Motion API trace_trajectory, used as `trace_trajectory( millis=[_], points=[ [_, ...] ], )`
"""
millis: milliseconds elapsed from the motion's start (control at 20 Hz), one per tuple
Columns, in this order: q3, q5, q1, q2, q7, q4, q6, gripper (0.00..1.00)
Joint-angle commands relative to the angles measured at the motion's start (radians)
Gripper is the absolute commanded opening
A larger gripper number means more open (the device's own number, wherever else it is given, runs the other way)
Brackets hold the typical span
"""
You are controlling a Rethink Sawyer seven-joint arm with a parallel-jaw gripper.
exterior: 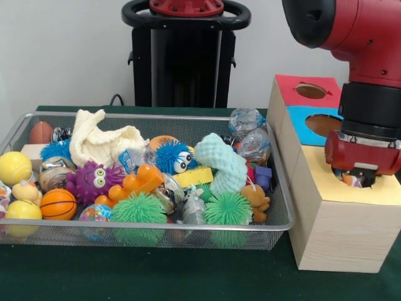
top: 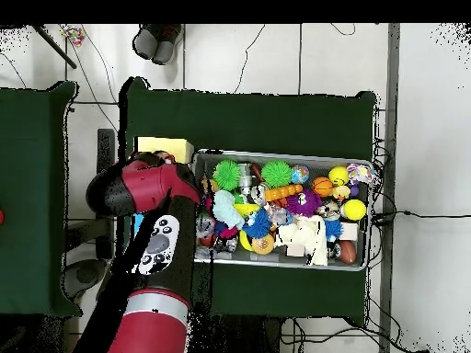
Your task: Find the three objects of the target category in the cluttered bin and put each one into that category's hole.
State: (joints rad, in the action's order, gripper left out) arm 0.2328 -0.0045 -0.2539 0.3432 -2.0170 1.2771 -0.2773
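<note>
- The red and black arm (exterior: 357, 37) is reaching down over the wooden box (exterior: 341, 213), which is standing just beside the wire bin (exterior: 156, 233) on the green surface (exterior: 188, 276).
- The pincer (exterior: 357, 179) is reaching down into the hole in the yellow panel (exterior: 376, 188) of that box — the panel nearest the camera in the front view.
- Something small and orange-and-white (exterior: 353, 180) is sitting between the tips, right at the panel's level; whether the pincer is clamping it or has it loose I cannot tell.
- Further back on the box top, the blue panel (exterior: 307, 128) and the red panel (exterior: 313, 91) are each showing a round hole.
- In the overhead view the arm is covering most of the box, leaving only a yellow corner (top: 166, 147) visible beside the bin (top: 368, 211).
- The bin is holding a crowded heap: two green spiky balls (exterior: 139, 210) by its front wall, a purple spiky toy with eyes (exterior: 93, 180), a blue one with eyes (exterior: 172, 157), an orange basketball (exterior: 57, 204), yellow balls (exterior: 14, 166) on the side away from the box, a cream knitted piece (exterior: 100, 141) and a mint knitted piece (exterior: 222, 164).
- A small brown teddy (exterior: 255, 199) is lying in the bin's corner nearest the box.
</note>
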Motion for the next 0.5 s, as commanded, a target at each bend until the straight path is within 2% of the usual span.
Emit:
trace_trajectory(
  millis=[50, 250, 500],
  points=[
    [-0.236, 0.002, 0.156, 0.051, 0.14, 0.033, -0.342, 1.0],
    [-0.247, -0.008, 0.162, 0.029, 0.14, 0.022, -0.329, 1.0],
    [-0.263, -0.034, 0.17, 0.055, 0.125, 0.03, -0.369, 1.0]
  ],
)
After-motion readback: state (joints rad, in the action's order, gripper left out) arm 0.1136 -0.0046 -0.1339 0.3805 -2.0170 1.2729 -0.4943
